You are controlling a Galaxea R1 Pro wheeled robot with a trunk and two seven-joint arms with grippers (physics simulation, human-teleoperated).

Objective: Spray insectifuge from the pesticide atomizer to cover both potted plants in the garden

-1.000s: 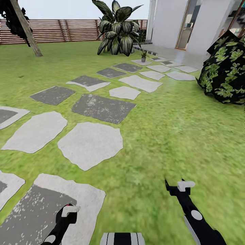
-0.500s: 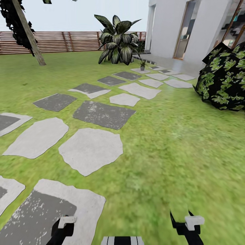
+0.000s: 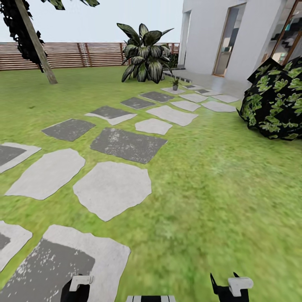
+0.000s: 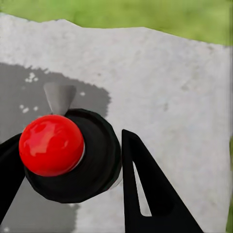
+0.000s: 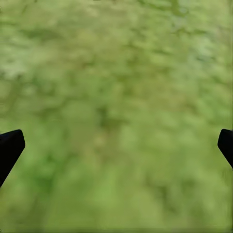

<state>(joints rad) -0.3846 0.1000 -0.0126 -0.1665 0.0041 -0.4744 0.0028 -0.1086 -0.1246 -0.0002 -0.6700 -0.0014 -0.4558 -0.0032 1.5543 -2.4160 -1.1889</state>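
Green lawn (image 3: 218,176) spreads across the garden, crossed by a trail of irregular grey stepping stones (image 3: 112,188) that runs from the robot toward a white house (image 3: 209,33) at the far right. Beyond the stones, close to the house corner, stands a big plant with broad, dark, pale-striped leaves (image 3: 144,52), and just in front of it, at the far end of the trail, sits a tiny potted plant (image 3: 175,84). A brown slatted fence (image 3: 63,54) closes the far side of the lawn, with a leaning tree trunk (image 3: 35,42) before it, well to the left of the big plant. A dark bush with bright green leaves (image 3: 274,100) sits on the grass to the right of the trail, near the house. The left hand (image 4: 68,160) hangs over the nearest large stone (image 3: 88,256); the wrist view shows its black fingers (image 4: 145,184) on either side of a round black part topped by a glossy red ball (image 4: 51,144), and whether they press on it cannot be told. The right hand (image 5: 116,145) is over bare grass beside that stone, its two black fingertips (image 5: 9,148) spread wide apart with nothing between them. No spray bottle can be made out anywhere on the lawn or stones.
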